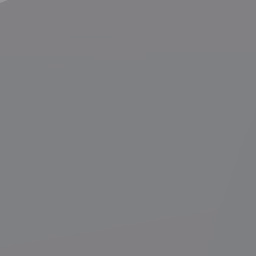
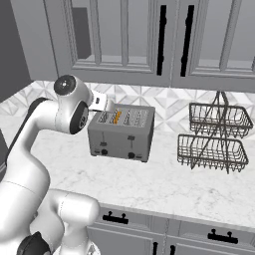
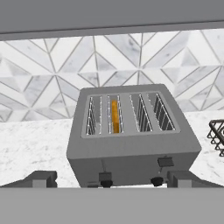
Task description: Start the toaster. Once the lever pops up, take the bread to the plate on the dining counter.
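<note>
A grey four-slot toaster (image 2: 122,134) stands on the marble wall counter (image 2: 164,184), against the tiled backsplash. The bread (image 2: 117,117) stands on edge in the second slot from the left, with only its golden top edge (image 3: 115,114) showing. The toaster's left lever (image 3: 105,176) sits lower than its right lever (image 3: 165,162). My gripper (image 3: 113,180) is open, its fingertips (image 3: 41,178) spread wide, just in front of and slightly above the toaster (image 3: 131,144), with nothing between them. The plate and the dining counter are out of view.
A two-tier wire basket rack (image 2: 214,137) stands right of the toaster, and its edge (image 3: 216,135) shows in the hand view. Wall cabinets with black handles (image 2: 162,40) hang above. Drawer fronts (image 2: 149,226) run under the counter's front edge.
</note>
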Available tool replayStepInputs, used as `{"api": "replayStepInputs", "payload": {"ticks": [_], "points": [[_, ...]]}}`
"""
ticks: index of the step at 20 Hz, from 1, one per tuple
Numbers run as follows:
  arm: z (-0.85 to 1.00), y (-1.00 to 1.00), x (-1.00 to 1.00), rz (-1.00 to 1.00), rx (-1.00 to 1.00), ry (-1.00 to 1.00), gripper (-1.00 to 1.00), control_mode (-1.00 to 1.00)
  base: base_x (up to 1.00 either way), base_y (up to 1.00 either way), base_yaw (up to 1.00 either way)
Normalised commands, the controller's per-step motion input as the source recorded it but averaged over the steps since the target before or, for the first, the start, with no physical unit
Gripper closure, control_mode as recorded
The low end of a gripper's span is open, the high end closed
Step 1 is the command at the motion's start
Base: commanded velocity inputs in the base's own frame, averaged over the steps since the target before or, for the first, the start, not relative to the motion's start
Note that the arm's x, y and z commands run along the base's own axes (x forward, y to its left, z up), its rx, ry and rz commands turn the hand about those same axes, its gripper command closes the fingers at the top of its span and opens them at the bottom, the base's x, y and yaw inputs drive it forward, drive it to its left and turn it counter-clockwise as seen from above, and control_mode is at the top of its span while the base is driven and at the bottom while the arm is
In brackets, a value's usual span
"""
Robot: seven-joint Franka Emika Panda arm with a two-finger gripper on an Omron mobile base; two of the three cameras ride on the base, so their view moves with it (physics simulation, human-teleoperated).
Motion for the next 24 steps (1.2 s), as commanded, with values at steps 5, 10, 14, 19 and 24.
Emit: {"api": "replayStepInputs", "payload": {"ticks": [5, 10, 14, 19, 24], "points": [[0.0, 0.0, 0.0, 0.0, 0.0, 0.0, -1.0, -1.0, 0.0, 0.0, 0.0], [0.0, 0.0, 0.0, 0.0, 0.0, 0.0, -1.0, -1.0, 0.0, 0.0, 0.0], [0.0, 0.0, 0.0, 0.0, 0.0, 0.0, -1.0, -1.0, 0.0, 0.0, 0.0], [0.0, 0.0, 0.0, 0.0, 0.0, 0.0, -1.0, -1.0, 0.0, 0.0, 0.0], [0.0, 0.0, 0.0, 0.0, 0.0, 0.0, -1.0, -1.0, 0.0, 0.0, 0.0]]}}
